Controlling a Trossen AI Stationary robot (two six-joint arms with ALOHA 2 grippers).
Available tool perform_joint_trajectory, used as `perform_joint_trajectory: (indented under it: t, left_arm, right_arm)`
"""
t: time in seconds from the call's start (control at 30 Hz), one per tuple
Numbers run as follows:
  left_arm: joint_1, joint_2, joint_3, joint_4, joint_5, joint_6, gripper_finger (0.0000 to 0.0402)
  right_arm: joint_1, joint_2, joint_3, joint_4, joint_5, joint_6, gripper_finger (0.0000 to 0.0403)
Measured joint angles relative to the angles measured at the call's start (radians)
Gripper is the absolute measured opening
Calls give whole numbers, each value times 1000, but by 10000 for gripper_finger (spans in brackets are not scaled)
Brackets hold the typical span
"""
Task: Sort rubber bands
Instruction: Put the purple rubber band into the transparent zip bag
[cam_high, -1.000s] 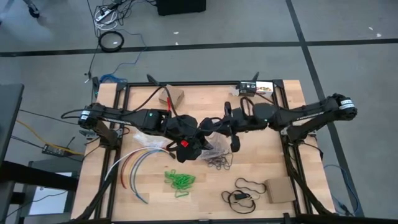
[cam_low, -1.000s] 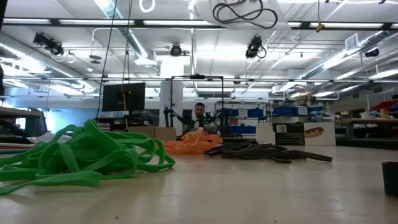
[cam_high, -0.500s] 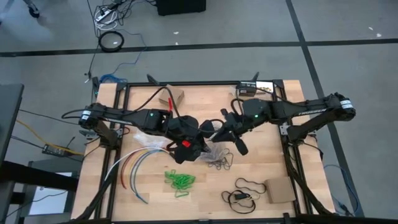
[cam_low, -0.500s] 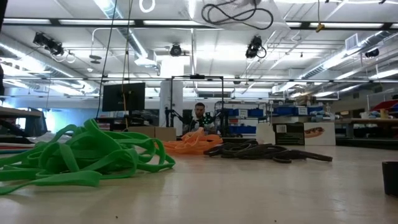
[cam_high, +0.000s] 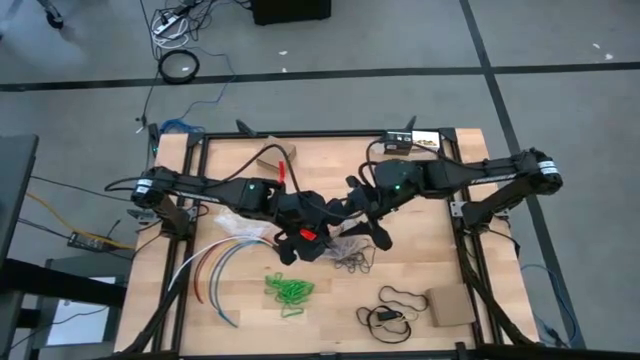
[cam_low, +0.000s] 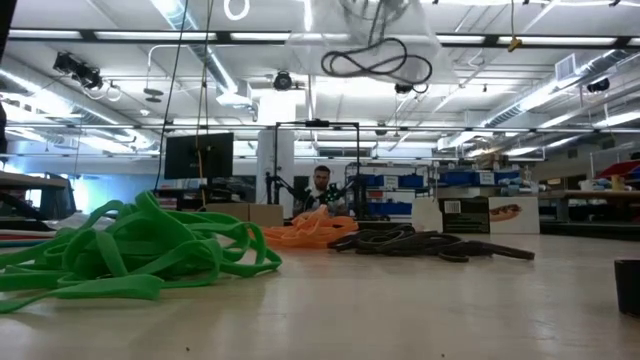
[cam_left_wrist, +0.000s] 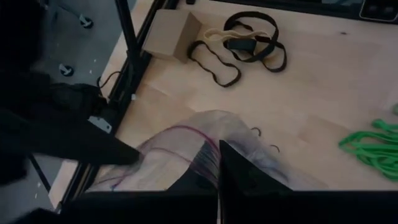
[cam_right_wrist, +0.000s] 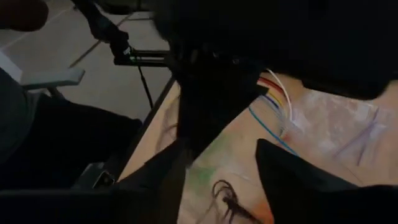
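Three heaps of rubber bands lie on the tabletop (cam_high: 470, 215): green (cam_low: 130, 250) nearest the low camera, orange (cam_low: 305, 232) and dark bands (cam_low: 430, 244) farther back. Over mid-tabletop, the left end effector (cam_high: 300, 238) is clenched on a clear bag (cam_left_wrist: 186, 146), which hangs high in the low view with a dark band inside. Just beside it, the right end effector (cam_high: 372, 222) stands released, fingers spread.

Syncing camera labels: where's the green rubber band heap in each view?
High view: green rubber band heap, lower centre of the table.
Low view: left foreground.
Left wrist view: at the right edge.
Right wrist view: not in it.
Shared landmark: clear bag, hanging top centre in the low view, bottom centre in the left wrist view.
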Motion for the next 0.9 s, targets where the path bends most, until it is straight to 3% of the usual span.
perform_joint_trajectory:
  t: [0.23, 0.4, 0.5, 0.67, 0.9]
  left_arm:
    - [0, 0, 0, -25, -3, 0, 0]
    - [1, 0, 0, -96, -8, -25, 0]
    - [1, -1, -12, -134, 5, -32, 0]
    - [0, 0, -51, -152, 33, -39, 0]
    - [-13, -1, -81, -157, 45, -46, 0]
  right_arm:
    - [27, -44, 42, -92, 121, -24, 232]
    - [63, -68, 34, -257, 267, 33, 220]
    - [95, -59, -29, -270, 288, 82, 206]
    - [118, -48, -205, -187, 299, 162, 184]
    - [108, -41, -520, 162, 309, 172, 170]
